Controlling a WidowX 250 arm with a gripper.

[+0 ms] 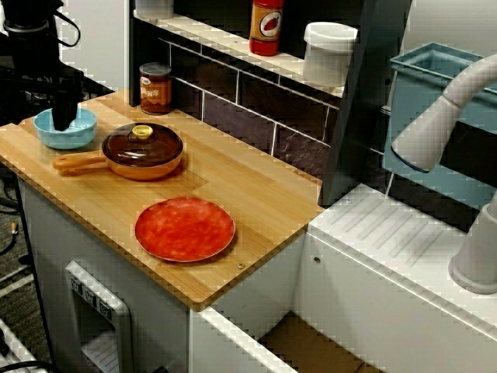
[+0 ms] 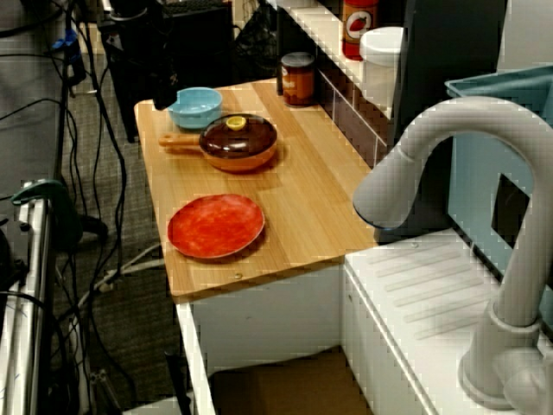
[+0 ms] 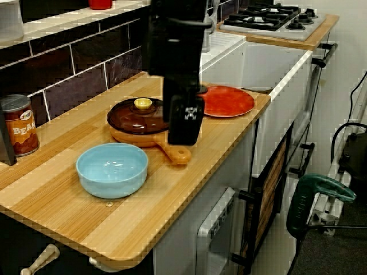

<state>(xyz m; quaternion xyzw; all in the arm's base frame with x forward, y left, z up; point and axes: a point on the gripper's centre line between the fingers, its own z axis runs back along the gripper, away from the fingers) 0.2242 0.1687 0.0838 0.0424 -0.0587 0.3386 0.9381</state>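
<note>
- The black tool [image 1: 64, 120] hangs at the far left end of the table [image 1: 256, 183]. It is too dark to see its tips, so I cannot tell if it is open or closed, but it has hold of nothing.
- The blue bowl [image 1: 85, 130] sits by the tool, near the table's left corner, and looks empty. From above the tool seems over the bowl. From the side it seems nearer the table's front edge.
- I think this is the reaching step, with the bowl not lifted.
- Just right of the bowl lies the orange pan [image 1: 142, 151], lid on. Its handle [image 1: 74, 163] points toward the bowl, so any move down should be slow and stay off that handle.
- A can [image 1: 155, 88] stands behind the pan.
- A red plate [image 1: 185, 228] lies farther right.
</note>
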